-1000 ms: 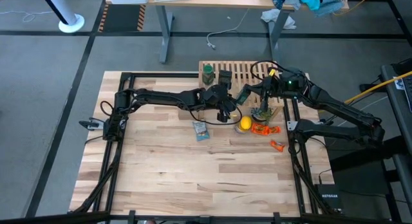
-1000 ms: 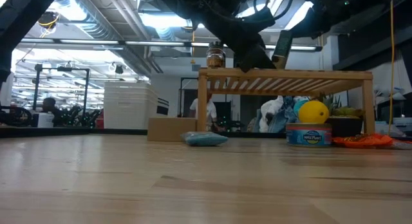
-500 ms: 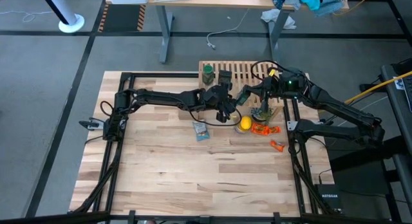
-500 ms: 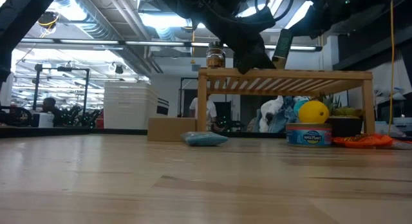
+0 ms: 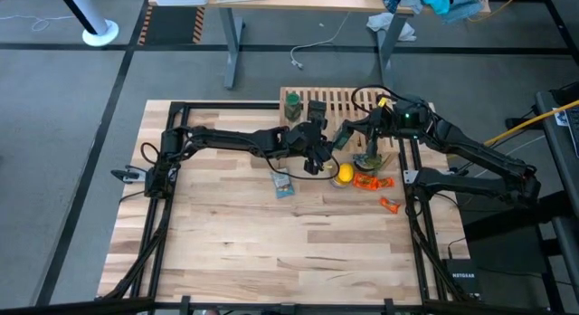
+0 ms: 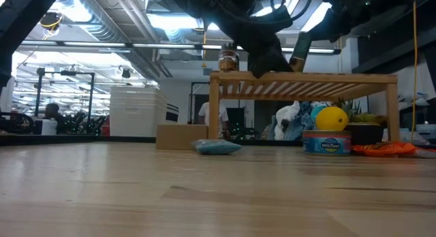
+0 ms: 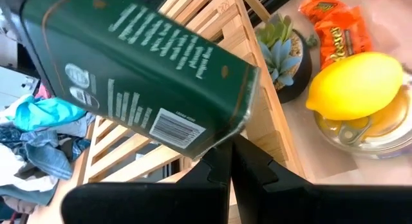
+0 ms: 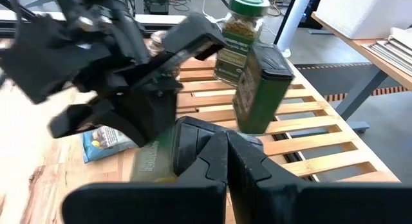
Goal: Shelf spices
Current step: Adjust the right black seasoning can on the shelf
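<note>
The wooden slat shelf [image 5: 362, 102] [image 6: 306, 78] stands at the table's far edge. A green-lidded glass jar and a dark tin [image 5: 316, 109] [image 8: 257, 89] stand upright on its left end. My right gripper [image 5: 347, 133] is shut on the green-labelled tin [image 5: 340, 136] [image 6: 300, 48] [image 7: 141, 76] above the shelf's middle. My left gripper [image 5: 318, 159] [image 7: 228, 156] is shut at the shelf's near edge, its tips just under that tin's lower corner. My right gripper holds the green-labelled tin by its upper end [image 6: 304, 37], coming from the table's right; its own fingers hide the contact in the wrist view. The tin hangs tilted, clear of the slats. My left gripper: I cannot tell whether its fingertips touch the tin's lower corner [image 7: 209, 150].
A lemon [image 5: 344, 175] sits on a can near the shelf. Beside it are a potted succulent [image 5: 366, 157] and orange packets [image 5: 366, 181]. A blue-and-white packet [image 5: 282, 184] and a small cardboard box [image 6: 180, 136] lie left of them. The table's near half has free room.
My left gripper has drawn back a little toward the table's near edge. The green-labelled tin has stayed tilted over the shelf in my right gripper.
</note>
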